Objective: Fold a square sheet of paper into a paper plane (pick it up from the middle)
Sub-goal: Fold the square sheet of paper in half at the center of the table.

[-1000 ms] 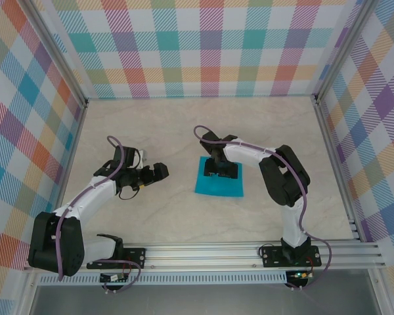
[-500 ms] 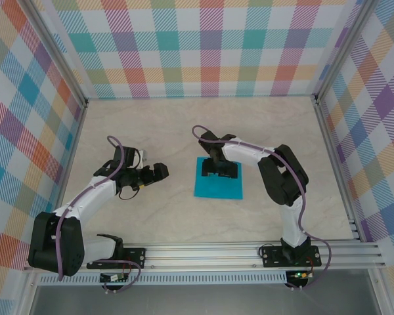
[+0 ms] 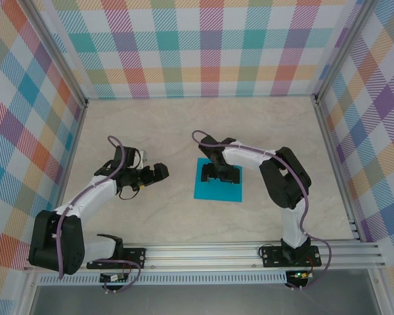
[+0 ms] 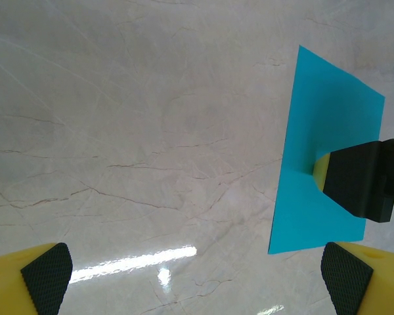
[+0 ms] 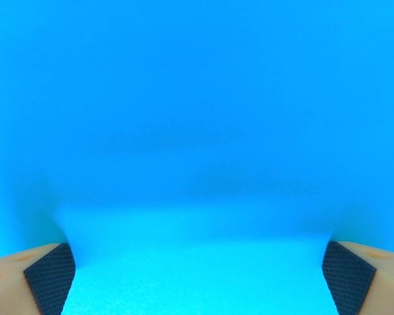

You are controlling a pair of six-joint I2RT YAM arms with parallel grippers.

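The square sheet of paper (image 3: 217, 190) is bright cyan and lies flat on the marble table (image 3: 151, 125), just right of centre, with no fold showing. My right gripper (image 3: 222, 174) is down on the sheet's middle, open, one fingertip near each side. In the right wrist view the sheet (image 5: 197, 131) spreads under the open right gripper (image 5: 198, 279), with nothing between the pads. My left gripper (image 3: 154, 172) is open to the left of the sheet, apart from it. From the left wrist the sheet (image 4: 325, 131) lies ahead to the right, beyond the open left gripper (image 4: 197, 289).
Plaid walls (image 3: 210, 46) close in the table at the back and both sides. An aluminium rail (image 3: 210, 249) runs along the near edge by the arm bases. Bare marble lies between the left gripper and the sheet, and behind the sheet.
The right gripper's jaws have spread wider over the sheet and it has shifted slightly nearer. The left arm has not moved.
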